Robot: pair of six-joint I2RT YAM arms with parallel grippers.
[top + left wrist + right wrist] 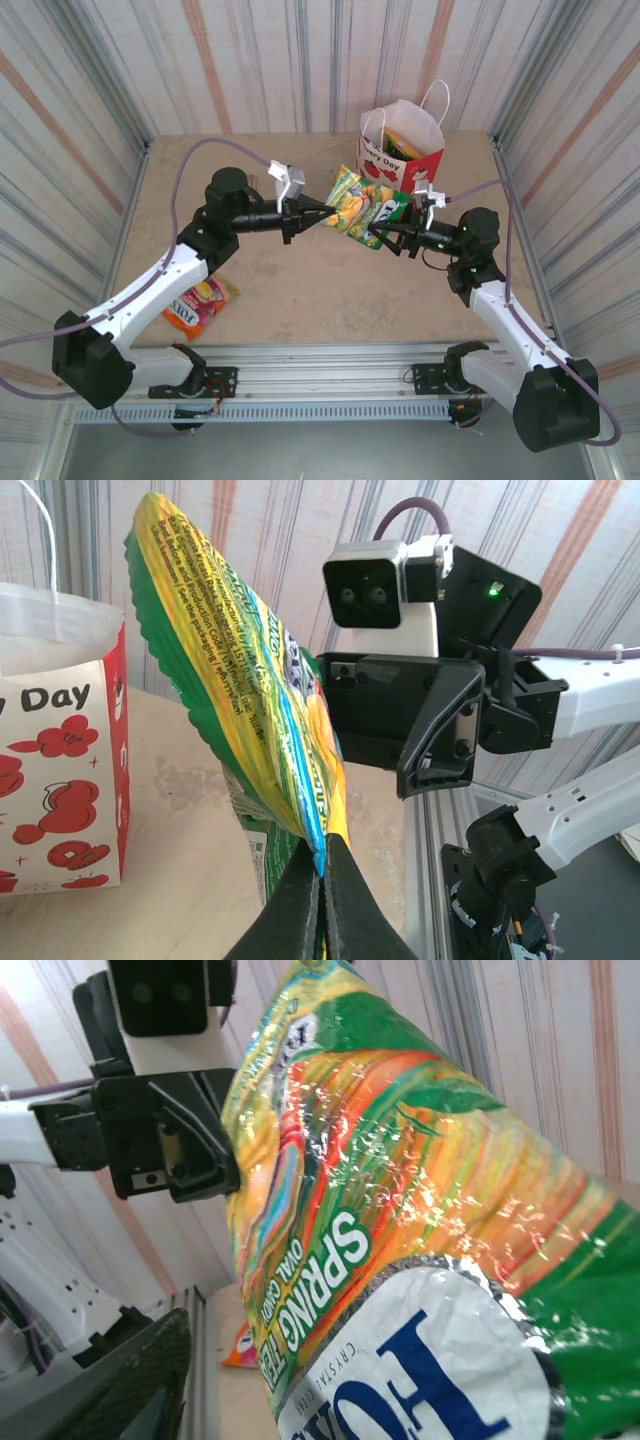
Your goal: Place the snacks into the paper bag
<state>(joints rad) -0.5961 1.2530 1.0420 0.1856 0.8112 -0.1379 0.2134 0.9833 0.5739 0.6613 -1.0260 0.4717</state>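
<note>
Left gripper pinches the Spring Tea candy packet midair (near the paper bag). Right gripper sits at its other end; it isn't gripping yet.

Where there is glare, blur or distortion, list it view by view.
Top external: soft, even light, only faint shadows on the table, and the wall stripes splay outward with wide-angle distortion. Left wrist: the small print on the green-yellow packet reads sharp, with little glare. Right wrist: white glare speckles the packet's foil, and it sits so close that the frame cuts its lettering.
</note>
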